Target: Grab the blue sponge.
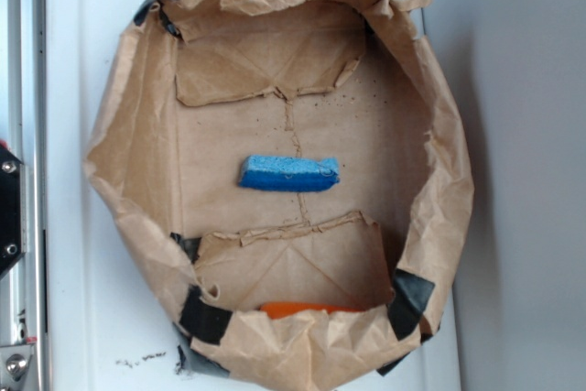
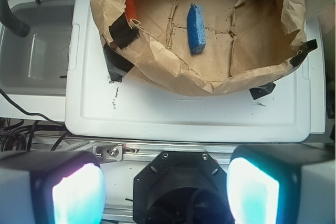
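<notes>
lies flat near the middle of the paper bag's point(image 1: 137, 135) floor: the blue sponge point(image 1: 289, 173), long side across the centre fold, clear of every wall. easy to come at from above for that reason, with bare brown paper all round it and nothing leaning on it.

tucked against the bag's near wall, half hidden under the crumpled rim: an orange object point(image 1: 302, 309), well apart from the sponge and not wanted here. worth keeping clear of on the way in.

held open and low by rolled-down sides and black tape point(image 1: 207, 318) at the corners of the bag, probably so an arm can reach in without snagging; sits on a white worktop point(image 1: 101, 299), with a grey sink point(image 2: 31, 56) just beyond the worktop's edge.

seen from the wrist view, outside the bag and back from its rim: the tool point(image 2: 165, 187), pads point(image 2: 79, 195) spread wide, nothing between them. sponge not yet touched.

judged next: carry forward over the bag's rim, centre above the sponge, turn so the pads close across its narrow width, then lower. likely soft foam, so some give under the squeeze; crumpled rim the main thing to catch on.
</notes>
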You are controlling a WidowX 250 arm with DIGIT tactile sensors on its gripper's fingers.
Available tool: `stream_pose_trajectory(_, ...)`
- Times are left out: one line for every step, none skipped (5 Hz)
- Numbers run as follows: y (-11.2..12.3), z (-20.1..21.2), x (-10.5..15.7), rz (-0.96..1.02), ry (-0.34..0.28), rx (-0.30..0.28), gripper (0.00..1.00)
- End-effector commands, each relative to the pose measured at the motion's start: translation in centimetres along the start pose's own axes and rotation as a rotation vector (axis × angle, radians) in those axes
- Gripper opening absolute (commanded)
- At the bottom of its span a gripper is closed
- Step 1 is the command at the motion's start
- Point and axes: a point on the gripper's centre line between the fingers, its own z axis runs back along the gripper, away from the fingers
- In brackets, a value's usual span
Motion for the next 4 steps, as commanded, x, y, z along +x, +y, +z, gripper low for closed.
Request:
stream_pose_trajectory(0.0,0.0,0.0,0.000,0.000,0.000,1.00)
stream_pose_trajectory(1.3,-2.0,4.8,0.019,-0.045,0.014,1.00)
stream_pose_trajectory(2.5,-4.0,9.6,0.077,-0.039,0.041,1.00)
stream_pose_trajectory(3.9,-5.1,13.6,0.113,-0.048,0.053,1.00)
